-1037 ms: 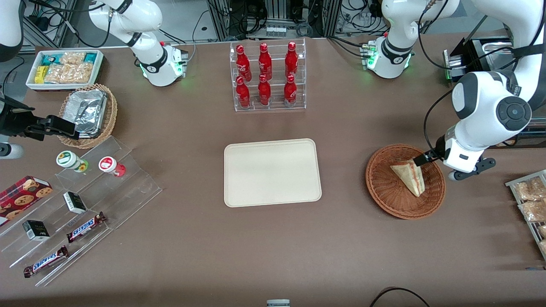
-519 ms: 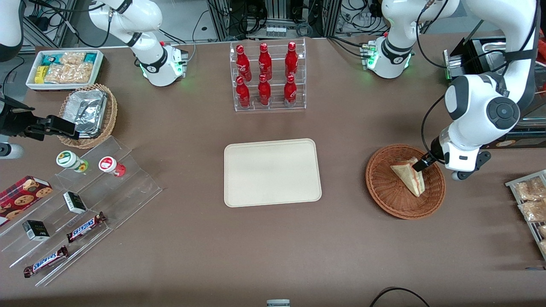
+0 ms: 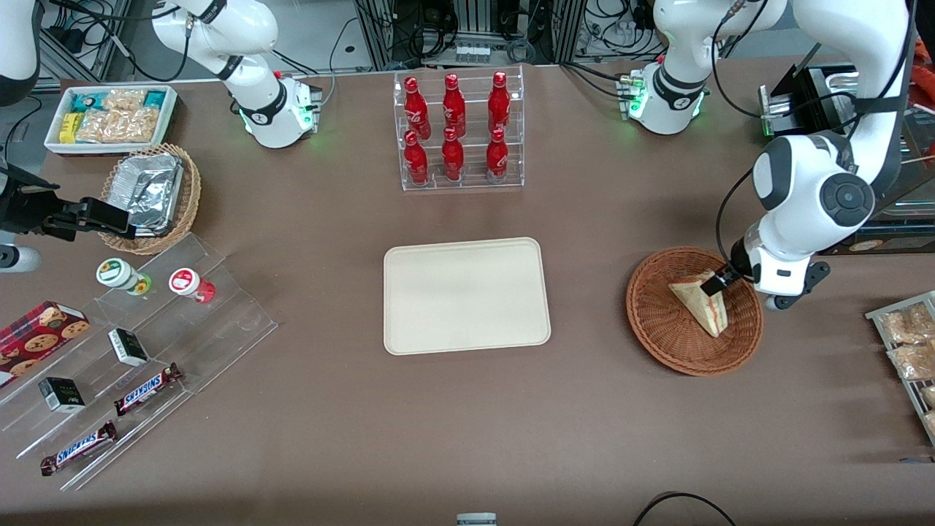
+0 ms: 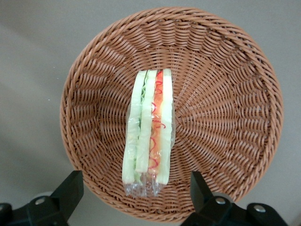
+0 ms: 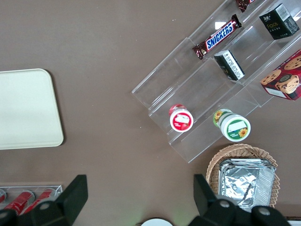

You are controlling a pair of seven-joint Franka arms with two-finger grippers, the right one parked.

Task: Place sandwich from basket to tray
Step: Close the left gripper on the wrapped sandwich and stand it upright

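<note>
Sandwich [image 3: 700, 302] lying in the round reddish-brown basket [image 3: 661, 329], wrapped in clear film, cut edge with green, orange and red layers turned up toward the wrist camera [image 4: 148, 132]; basket [image 4: 225, 70] resting on the brown table [image 3: 438, 424] toward the working arm's end; gripper [image 3: 716, 281] hovering over the basket's rim at the sandwich's end farthest from the front camera, fingers [image 4: 68, 190] spread wide on either side of the wedge, clasping nothing; nearest the front camera at the parked arm's end, clear stepped shelf [image 3: 219, 321] carrying Snickers bars [image 3: 146, 389], small dark boxes [image 3: 61, 394], a cookie box [image 3: 40, 332] and two capped jars [image 3: 120, 275]; at the working arm's end, rack of wrapped pastries [image 3: 906, 347] well apart from the basket; cream tray [image 3: 466, 294] at the table's middle, bare, well apart from the basket, with open tabletop between them; farther off, tan wicker basket with a foil container [image 3: 150, 191]; white bin of snack packets [image 3: 111, 117]; clear rack of red bottles [image 3: 456, 131] farther from the camera than the tray.
</note>
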